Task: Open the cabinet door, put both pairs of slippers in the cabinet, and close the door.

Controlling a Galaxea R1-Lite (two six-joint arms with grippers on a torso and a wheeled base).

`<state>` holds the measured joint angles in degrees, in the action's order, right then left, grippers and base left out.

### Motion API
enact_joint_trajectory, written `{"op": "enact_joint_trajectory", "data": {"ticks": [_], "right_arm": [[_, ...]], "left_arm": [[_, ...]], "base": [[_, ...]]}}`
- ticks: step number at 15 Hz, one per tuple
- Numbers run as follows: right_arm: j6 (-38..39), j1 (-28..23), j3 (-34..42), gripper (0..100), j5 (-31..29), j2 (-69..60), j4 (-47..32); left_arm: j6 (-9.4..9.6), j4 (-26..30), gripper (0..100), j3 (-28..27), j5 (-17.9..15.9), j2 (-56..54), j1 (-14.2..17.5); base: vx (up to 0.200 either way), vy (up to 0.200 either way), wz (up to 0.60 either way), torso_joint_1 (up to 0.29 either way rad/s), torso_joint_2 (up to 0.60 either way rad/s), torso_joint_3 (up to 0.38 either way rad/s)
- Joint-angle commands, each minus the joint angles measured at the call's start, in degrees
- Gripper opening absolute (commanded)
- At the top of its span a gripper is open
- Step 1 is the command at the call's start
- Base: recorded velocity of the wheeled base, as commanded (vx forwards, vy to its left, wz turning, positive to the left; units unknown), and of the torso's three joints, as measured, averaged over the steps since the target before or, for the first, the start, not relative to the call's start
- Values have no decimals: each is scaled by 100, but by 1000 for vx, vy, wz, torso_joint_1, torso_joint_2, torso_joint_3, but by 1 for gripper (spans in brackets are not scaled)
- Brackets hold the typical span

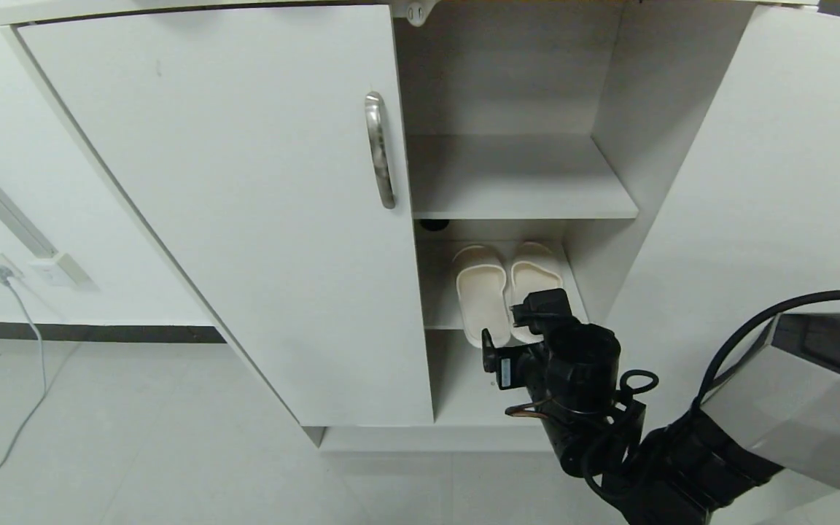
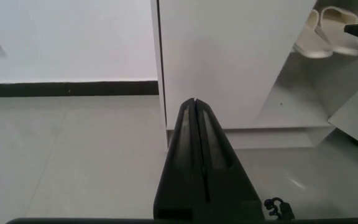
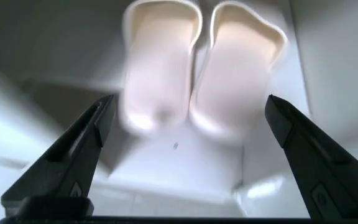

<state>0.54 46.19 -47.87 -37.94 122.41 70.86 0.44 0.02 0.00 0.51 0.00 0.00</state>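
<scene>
A white cabinet [image 1: 507, 73] is seen from the head view with its right door [image 1: 777, 182] swung wide open and its left door [image 1: 245, 204] shut. A curved metal handle [image 1: 380, 149] is fixed upright near the inner edge of the left door.

Two shelves are shown inside the open half. The upper shelf [image 1: 515, 182] is bare. One cream pair of slippers [image 1: 507, 288] is laid side by side on the lower shelf [image 1: 438, 292], toes toward the back wall and heels at the shelf's front edge. The same pair is seen from the left wrist view [image 2: 325, 28] and, close up, from the right wrist view [image 3: 204, 68].

The right gripper [image 1: 515, 324] is held just in front of the slippers, at the level of the lower shelf. Its fingers [image 3: 73, 162] are spread wide apart and nothing is held between them; both slippers are framed in the gap [image 3: 189, 102] without being touched.

The left gripper [image 2: 194, 109] is held low over the tiled floor [image 2: 73, 162], facing the shut left door. Its fingers are pressed together with nothing between them.

A small white label [image 1: 505, 373] is carried on the right wrist; its print is too small to be read.

A wall socket [image 1: 3, 271] is set left of the cabinet, and a grey cable [image 1: 30, 364] is run from it down to the floor.
</scene>
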Motion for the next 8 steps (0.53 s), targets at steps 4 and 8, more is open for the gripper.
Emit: {"op": "enact_joint_trajectory", "data": {"ticks": [4, 8], "right_arm": [[-1, 22, 155, 100, 6, -138, 15], [-1, 22, 191, 100, -3, -138, 24]], "left_arm": [[-9, -2, 0, -9, 10, 9, 0], [-35, -2, 0, 0, 28, 9, 0]], "base": [[-150, 0, 0, -2, 4, 2], [0, 0, 0, 0, 0, 0]]}}
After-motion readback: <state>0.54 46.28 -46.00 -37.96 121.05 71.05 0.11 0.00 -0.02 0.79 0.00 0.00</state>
